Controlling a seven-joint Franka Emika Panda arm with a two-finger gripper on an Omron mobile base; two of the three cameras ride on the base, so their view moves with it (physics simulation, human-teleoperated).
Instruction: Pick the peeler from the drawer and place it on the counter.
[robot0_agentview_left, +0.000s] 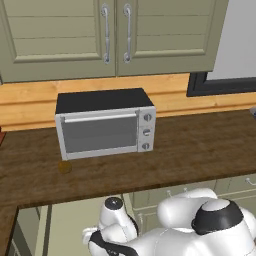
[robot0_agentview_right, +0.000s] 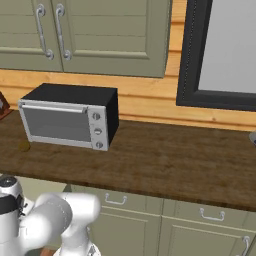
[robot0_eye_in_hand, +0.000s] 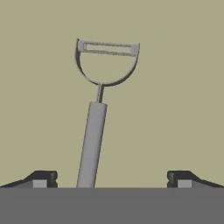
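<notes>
In the hand view the grey metal peeler (robot0_eye_in_hand: 94, 135) lies flat on the sage-green floor of the drawer (robot0_eye_in_hand: 175, 87), its forked head with the blade at the top and its straight handle running down between my fingertips. My gripper (robot0_eye_in_hand: 112, 179) hovers over the handle's lower end, open, with both fingertips (robot0_eye_in_hand: 43, 178) well clear of the handle on either side. From the base cameras the open drawer (robot0_agentview_left: 70, 225) shows under the dark brown wood-grain counter (robot0_agentview_left: 200, 150), and my arm reaches down into it.
A silver toaster oven (robot0_agentview_left: 105, 125) with a black top stands on the counter at the back left, a small round tan lump (robot0_agentview_left: 64, 167) in front of it. Sage cabinet doors (robot0_agentview_left: 65, 35) hang above. The counter stretches bare to the right (robot0_agentview_right: 175, 160).
</notes>
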